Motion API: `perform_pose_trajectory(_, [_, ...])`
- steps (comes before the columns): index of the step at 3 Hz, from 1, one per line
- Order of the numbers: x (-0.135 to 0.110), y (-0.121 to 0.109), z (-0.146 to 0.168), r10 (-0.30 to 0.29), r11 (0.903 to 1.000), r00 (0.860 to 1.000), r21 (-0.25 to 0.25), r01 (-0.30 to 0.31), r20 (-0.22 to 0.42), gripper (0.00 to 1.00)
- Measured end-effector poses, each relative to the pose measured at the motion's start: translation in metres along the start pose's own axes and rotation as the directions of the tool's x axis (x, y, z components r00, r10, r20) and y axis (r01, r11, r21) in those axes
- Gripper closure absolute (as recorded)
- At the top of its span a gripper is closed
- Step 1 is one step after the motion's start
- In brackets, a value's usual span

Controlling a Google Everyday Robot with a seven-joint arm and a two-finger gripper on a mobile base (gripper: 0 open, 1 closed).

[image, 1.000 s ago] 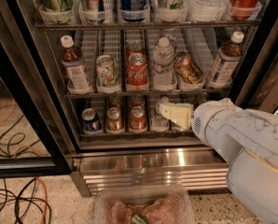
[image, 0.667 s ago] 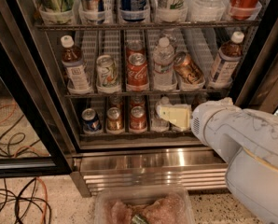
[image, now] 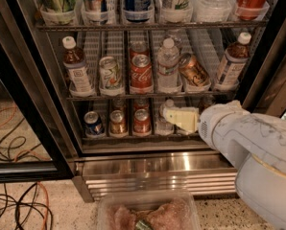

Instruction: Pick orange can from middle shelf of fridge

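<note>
Right now the orange can (image: 193,71) lies tilted on the middle shelf (image: 148,96) of the fridge (image: 148,169), right of centre, between a clear bottle (image: 168,63) and a brown bottle (image: 232,61). Below it, the gripper (image: 172,117) sits before the lowest rack (image: 133,137); whether it is parted, I cannot tell.

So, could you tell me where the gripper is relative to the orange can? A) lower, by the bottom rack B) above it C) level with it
A: the gripper sits at the bottom rack, below the tilted orange can on the middle shelf.
</note>
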State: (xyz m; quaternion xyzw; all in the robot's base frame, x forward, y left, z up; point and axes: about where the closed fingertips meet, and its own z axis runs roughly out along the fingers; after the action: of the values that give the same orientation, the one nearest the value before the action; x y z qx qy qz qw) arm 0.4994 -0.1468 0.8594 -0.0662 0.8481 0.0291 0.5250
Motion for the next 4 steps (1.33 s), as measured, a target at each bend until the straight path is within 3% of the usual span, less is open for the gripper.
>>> perform_pose_trajectory(1, [-0.014, 0.006, 0.022, 0.009, 1.0000, 1.000, 0.001, -0.009, 0.014, 0.00])
perform_pose_trajectory(3, [-0.013, 0.020, 0.061, -0.064, 0.9979, 0.998, 0.004, 0.064, 0.022, 0.00])
perform_pose_trajectory(4, [-0.010, 0.021, 0.086, -0.087, 0.9959, 0.996, 0.026, 0.087, 0.024, 0.10])
